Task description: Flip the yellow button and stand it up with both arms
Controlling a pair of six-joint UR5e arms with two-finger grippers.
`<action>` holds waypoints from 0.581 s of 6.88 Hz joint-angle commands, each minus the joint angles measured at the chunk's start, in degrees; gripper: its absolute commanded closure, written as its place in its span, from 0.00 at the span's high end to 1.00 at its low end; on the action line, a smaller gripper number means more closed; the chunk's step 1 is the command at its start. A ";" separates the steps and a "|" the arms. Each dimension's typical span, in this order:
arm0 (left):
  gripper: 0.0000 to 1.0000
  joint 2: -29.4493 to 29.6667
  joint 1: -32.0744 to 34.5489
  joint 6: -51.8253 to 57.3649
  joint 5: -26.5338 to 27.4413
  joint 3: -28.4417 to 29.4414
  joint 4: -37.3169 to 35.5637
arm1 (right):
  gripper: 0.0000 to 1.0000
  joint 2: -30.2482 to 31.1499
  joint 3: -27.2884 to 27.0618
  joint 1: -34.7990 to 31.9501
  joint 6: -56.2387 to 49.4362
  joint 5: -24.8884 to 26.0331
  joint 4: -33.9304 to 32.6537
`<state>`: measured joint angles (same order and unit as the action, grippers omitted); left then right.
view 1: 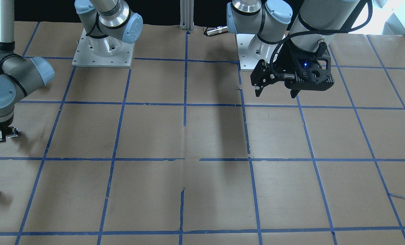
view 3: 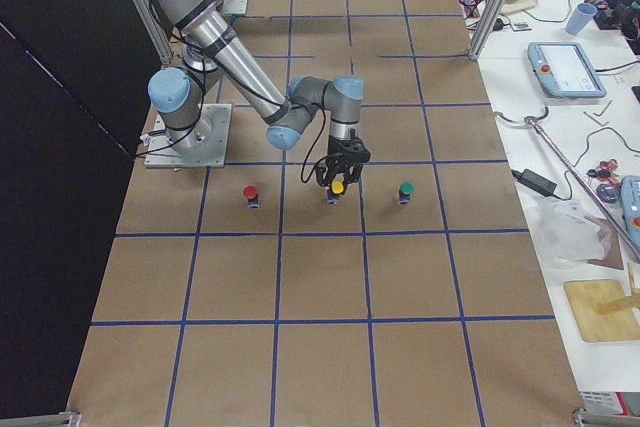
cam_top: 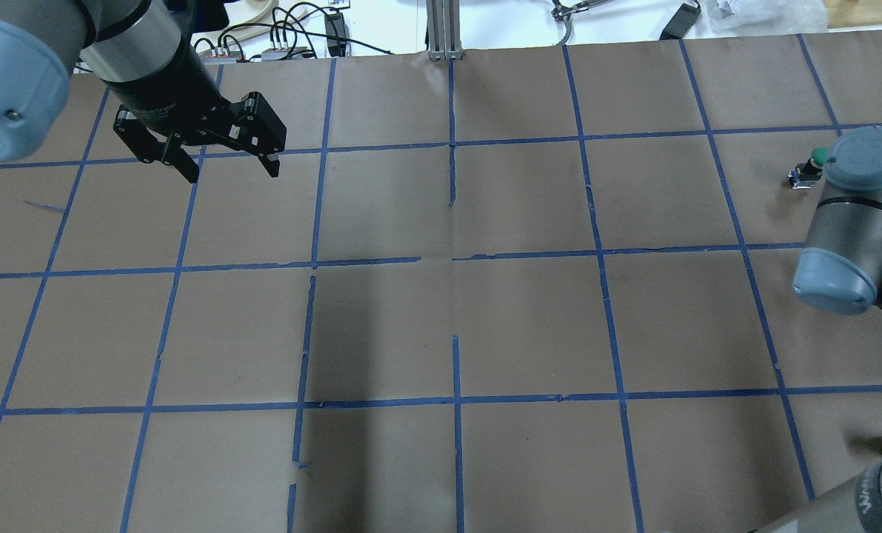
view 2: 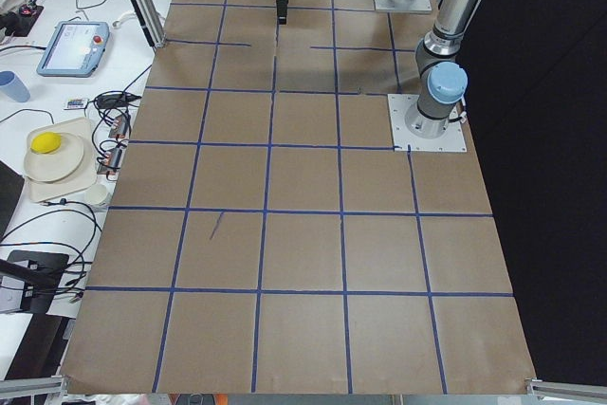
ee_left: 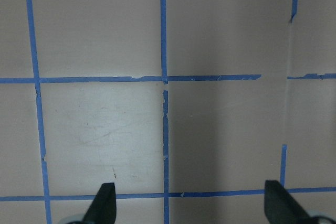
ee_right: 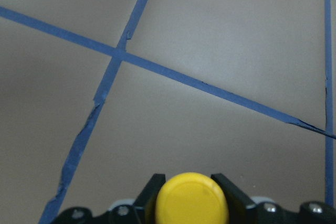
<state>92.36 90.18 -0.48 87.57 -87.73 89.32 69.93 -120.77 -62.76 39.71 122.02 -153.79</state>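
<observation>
The yellow button (ee_right: 192,200) sits between the fingers of my right gripper (view 3: 338,175), its round yellow cap facing the wrist camera. In the exterior right view the cap (view 3: 337,187) is low over the table, between a red and a green button. In the front-facing view the gripper (view 1: 0,135) holds it at the far left, with the greyish block (view 1: 12,132) sticking out sideways. I cannot tell whether it touches the table. My left gripper (cam_top: 222,166) is open and empty, high above the table on my left; it also shows in the front-facing view (view 1: 275,92) and in the left wrist view (ee_left: 191,208).
A green-capped button (view 3: 406,190) stands on the side of the yellow one away from the robot, also in the overhead view (cam_top: 818,157). A red-capped button (view 3: 250,193) stands on the robot's side. Brown paper with a blue tape grid (cam_top: 455,259) covers the table.
</observation>
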 commanded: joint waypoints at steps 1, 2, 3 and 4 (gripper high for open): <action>1.00 0.97 -0.27 0.30 -0.12 0.01 -1.51 | 0.96 -0.14 -0.08 0.01 0.01 0.67 -0.46; 1.00 1.32 0.25 0.04 0.05 -0.25 -2.82 | 1.00 0.21 -0.26 -0.08 -0.25 0.06 -0.46; 1.00 1.33 0.26 0.82 0.40 -0.34 -2.92 | 1.00 0.47 0.18 -0.26 -0.42 0.06 -0.37; 1.00 1.33 0.26 0.91 0.49 -0.69 -3.01 | 1.00 2.74 0.62 -0.61 -3.04 -0.73 0.58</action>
<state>93.63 90.39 0.15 87.87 -88.09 86.57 70.80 -120.60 -63.03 38.76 121.96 -153.97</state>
